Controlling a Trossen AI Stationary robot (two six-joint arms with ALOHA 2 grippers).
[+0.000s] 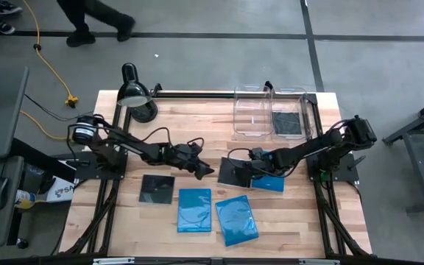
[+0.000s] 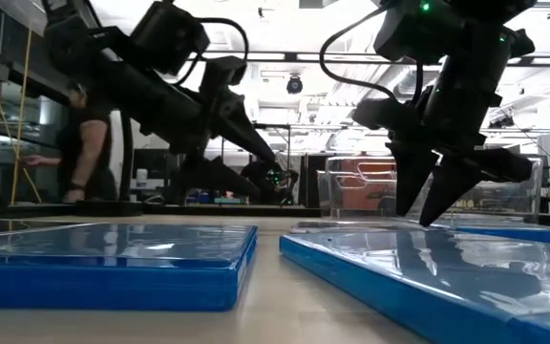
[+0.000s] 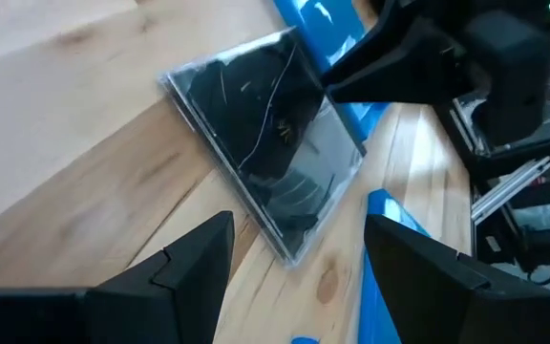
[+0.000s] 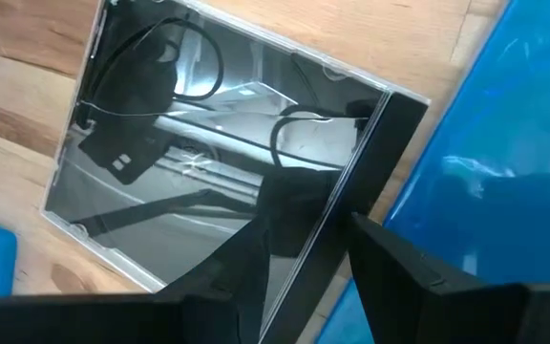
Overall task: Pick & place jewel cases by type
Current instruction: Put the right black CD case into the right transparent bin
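A glossy black jewel case (image 1: 233, 171) lies flat mid-table, and my right gripper (image 1: 251, 168) is part open at its right edge. My left gripper (image 3: 299, 277) is open and points at that case's near corner (image 3: 294, 250) from the table's left, just short of it. Another black case (image 1: 157, 188) lies flat at the near left. Two blue cases (image 1: 194, 210) (image 1: 235, 218) lie flat near the front edge. A third blue case (image 1: 272, 182) lies under the right gripper. One more black case (image 1: 287, 123) lies in the right-hand clear bin. My right gripper is part open over the black case's dark spine edge (image 4: 351, 225), on the side toward the table's right. The fingers slant steeply down from the right. The case lies flat on the table, its spine edge beside the blue case.
Two clear bins (image 1: 252, 110) stand side by side at the far right. A black desk lamp (image 1: 135, 94) stands at the far left corner. A person walks on the floor beyond the table's far edge.
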